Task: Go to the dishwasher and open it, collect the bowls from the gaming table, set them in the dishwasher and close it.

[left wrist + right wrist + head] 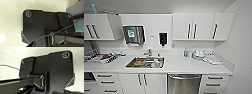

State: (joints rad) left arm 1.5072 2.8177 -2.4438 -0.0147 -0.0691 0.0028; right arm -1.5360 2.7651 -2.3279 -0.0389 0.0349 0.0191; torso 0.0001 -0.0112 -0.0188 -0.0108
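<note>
The dishwasher (pixel 184 84) sits shut under the white counter, right of centre in the head view. Its front is stainless steel with a horizontal bar handle (pixel 184 77) near the top. White cabinet doors stand to its left and white drawers to its right. The bowls and the gaming table are out of view. The wrist views show the robot's own dark plate and bar against a pale surface.
A steel sink (pixel 145 62) with dishes in it is set in the white counter (pixel 179 65). A dish rack (pixel 105 57) stands at the left, and bottles and cloths (pixel 201 55) at the right. Wall cabinets (pixel 203 27), a paper-towel dispenser (pixel 133 35) and a dark soap dispenser (pixel 163 38) hang above.
</note>
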